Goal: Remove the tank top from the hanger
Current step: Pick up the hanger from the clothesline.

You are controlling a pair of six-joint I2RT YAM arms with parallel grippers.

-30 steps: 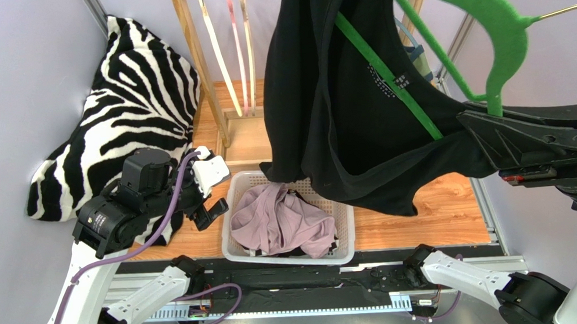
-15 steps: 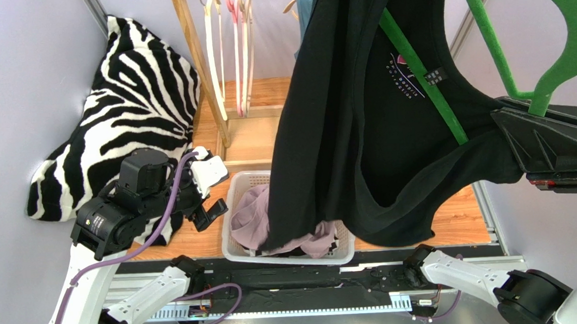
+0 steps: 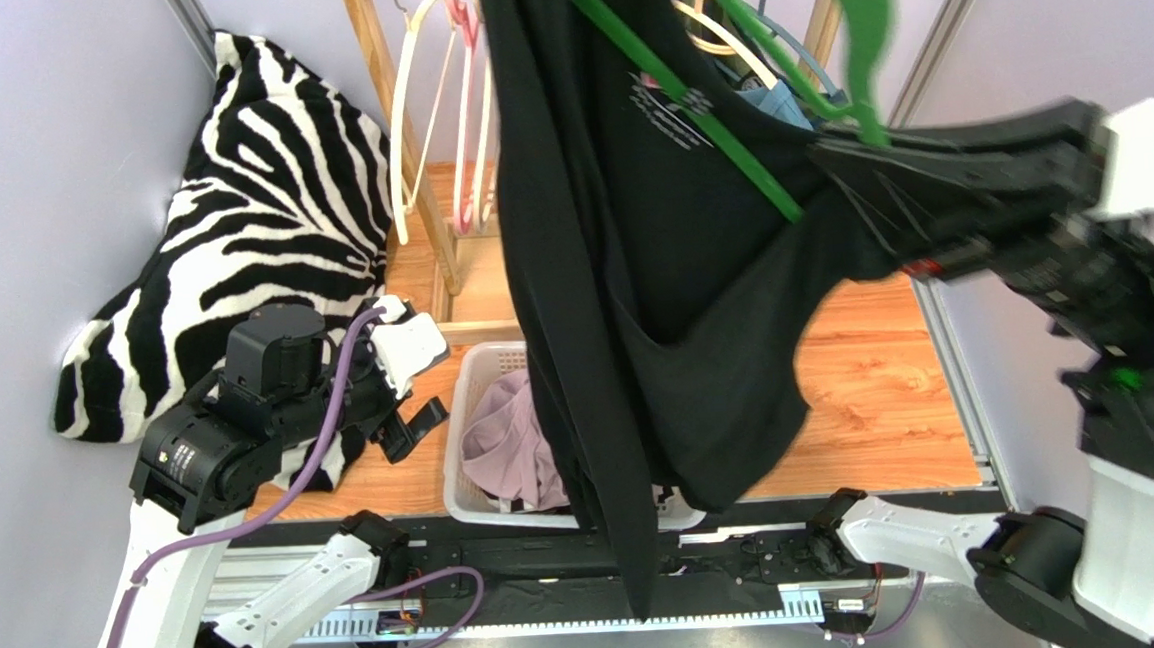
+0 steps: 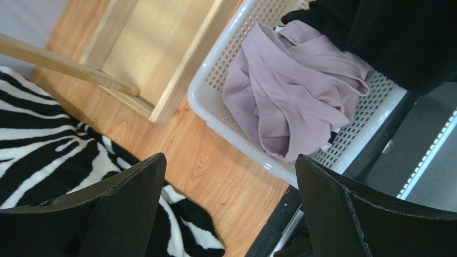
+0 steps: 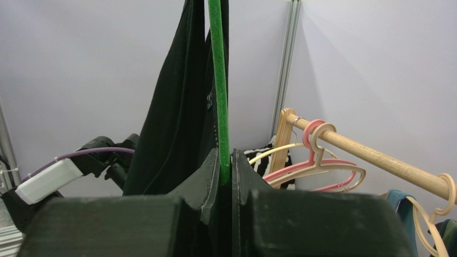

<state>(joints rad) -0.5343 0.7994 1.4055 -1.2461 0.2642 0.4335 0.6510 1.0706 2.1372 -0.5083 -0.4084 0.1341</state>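
A black tank top hangs down the centre of the overhead view, its hem trailing toward the bottom edge. A zebra-print cushion fills the upper left. At lower centre sits a white laundry basket holding mauve clothing. Beside the basket, the left gripper is spread wide and grasps nothing. At upper right, the right gripper is clamped on the green hanger carrying the top.

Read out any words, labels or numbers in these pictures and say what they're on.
White print inside the neck of the black tank top: too small and blurred to read.
Green hanger and white laundry basket: no text visible.
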